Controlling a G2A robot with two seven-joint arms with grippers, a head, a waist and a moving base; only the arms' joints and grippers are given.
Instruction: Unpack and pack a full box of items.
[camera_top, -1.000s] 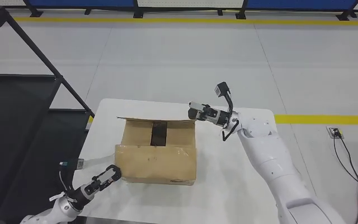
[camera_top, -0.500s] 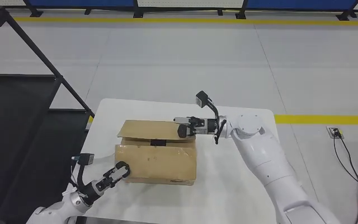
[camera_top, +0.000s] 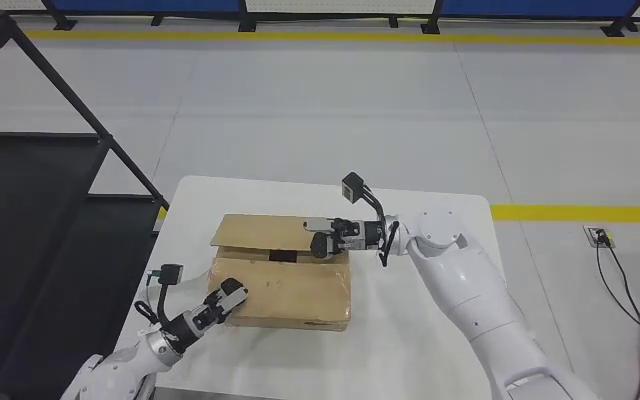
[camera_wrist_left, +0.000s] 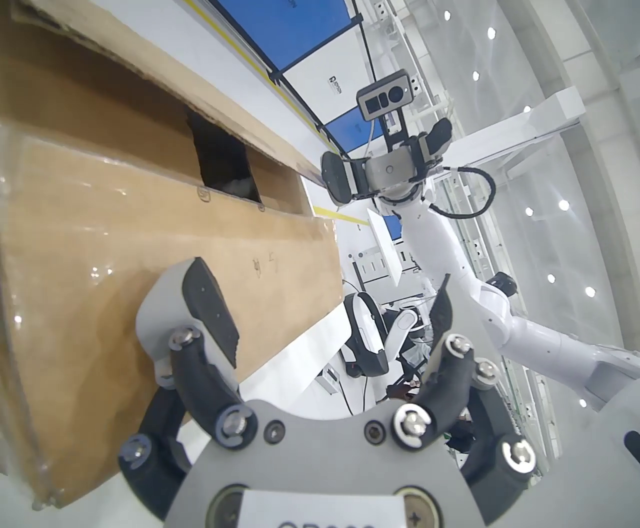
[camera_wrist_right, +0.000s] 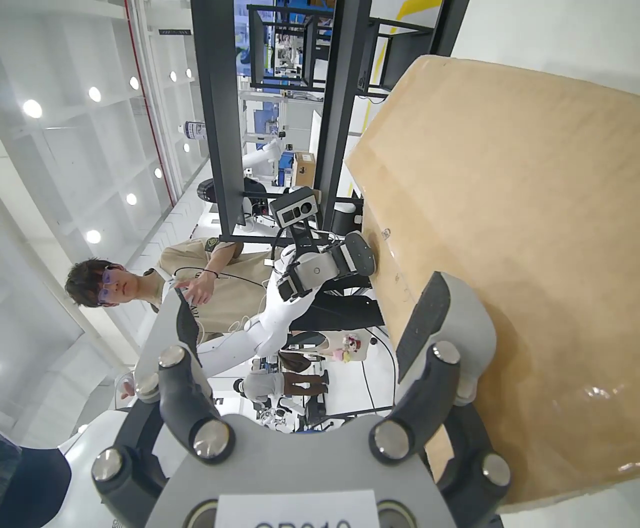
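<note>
The cardboard box (camera_top: 285, 290) sits at the middle of the white tabletop (camera_top: 385, 320), its long axis running from 9 to 3 o'clock in the top view. Its two long flaps are folded down almost flat. Between the far flap (camera_top: 262, 232) and the near flap (camera_top: 290, 280) a short dark gap (camera_top: 283, 257) is left along the seam, and nothing inside it can be made out. The right gripper (camera_top: 318, 237) lies over the far flap at about 1 o'clock from the box's centre, pointing toward 9 o'clock. It is released, with its fingers spread and the back of one finger toward the cardboard. From it the gap lies close by, toward 8 o'clock. The left gripper (camera_top: 228, 298) is at the box's near left corner, about 8 o'clock from the centre, also released, with one finger over the near flap and the other off it. The right gripper is clearly nearer the seam, so whatever is done with the flaps next probably falls to that arm, while the left is placed to steady the box. The flaps are being pressed shut. The tabletop is smooth and should let the box slide under a sideways push. Around it is pale floor with a yellow line (camera_top: 560, 212) at 3 o'clock and a black frame (camera_top: 60, 90) at 10 o'clock.
</note>
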